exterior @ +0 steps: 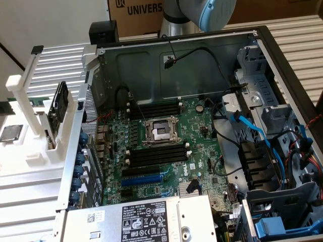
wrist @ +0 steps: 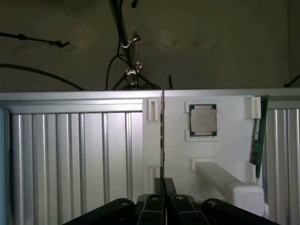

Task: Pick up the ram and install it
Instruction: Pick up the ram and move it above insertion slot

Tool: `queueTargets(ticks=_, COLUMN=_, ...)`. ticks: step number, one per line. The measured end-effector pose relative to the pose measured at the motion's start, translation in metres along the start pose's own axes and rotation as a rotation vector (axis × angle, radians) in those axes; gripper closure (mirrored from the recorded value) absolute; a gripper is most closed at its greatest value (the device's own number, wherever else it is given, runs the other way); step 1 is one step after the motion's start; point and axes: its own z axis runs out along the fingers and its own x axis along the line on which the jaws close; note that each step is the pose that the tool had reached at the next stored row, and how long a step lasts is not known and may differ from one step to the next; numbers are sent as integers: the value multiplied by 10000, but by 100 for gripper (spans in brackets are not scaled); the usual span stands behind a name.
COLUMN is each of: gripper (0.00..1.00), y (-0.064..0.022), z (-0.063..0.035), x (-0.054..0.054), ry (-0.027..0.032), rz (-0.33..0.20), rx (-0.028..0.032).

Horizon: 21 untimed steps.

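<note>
One ram (wrist: 257, 136), a dark green stick with a pale label, stands on edge in a white holder (wrist: 225, 140), at the side away from my fingers. My gripper (wrist: 164, 185) is shut, with another ram stick between its black fingers (wrist: 152, 206). Its tips hold this thin dark board (wrist: 162, 136), seen edge-on over the holder. A black card stands free in the exterior view, nothing gripping it. Black memory slots (exterior: 156, 154) lie bare on the motherboard either side of the processor socket (exterior: 161, 132).
A loose processor chip (wrist: 203, 120) lies in the holder near the ram stick still there. The open computer case (exterior: 262, 38) has tall metal walls, a power supply (exterior: 146, 219) in front and cables and drive bays (exterior: 282, 151) at the exterior view's right. My arm (exterior: 202, 12) rises behind the case.
</note>
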Motion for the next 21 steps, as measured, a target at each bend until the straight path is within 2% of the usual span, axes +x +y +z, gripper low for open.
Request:
queueTargets(ticks=1, gripper=88, y=-42, z=-89, x=-5, ry=0, rz=-1, rx=0)
queueTargets(ticks=2, gripper=88, y=-71, z=-137, x=-8, ry=-1, rz=0, rx=1)
queueTargets(ticks=7, gripper=88, y=-287, z=-285, x=-22, ry=0, rz=0, rx=-2)
queueTargets(ticks=8, gripper=88, y=-425, z=-354, x=-30, ry=1, rz=0, rx=-9)
queueTargets(ticks=17, gripper=88, y=-833, z=-556, x=-53, ry=1, rz=0, rx=-36)
queueTargets(ticks=18, gripper=88, y=-970, z=-612, x=-60, ry=2, rz=1, rx=-57)
queueTargets(ticks=21, gripper=88, y=-1105, z=-652, x=-67, ry=3, rz=2, rx=-84)
